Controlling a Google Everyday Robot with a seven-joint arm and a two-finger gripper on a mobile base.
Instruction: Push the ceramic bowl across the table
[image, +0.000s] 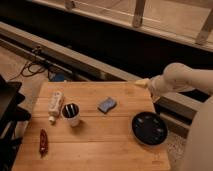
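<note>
The ceramic bowl (149, 128), wide, shallow and black with pale specks inside, sits near the right edge of the wooden plank table (100, 145). My white arm reaches in from the right. Its gripper (142, 83) is over the table's far right corner, behind the bowl and apart from it.
A small white cup with a dark inside (71, 114) stands left of centre. A blue sponge (107, 104) lies in the far middle. A white bottle (55, 105) lies at the far left and a red object (43, 141) at the front left. A dark chair (9, 115) stands beside the left edge.
</note>
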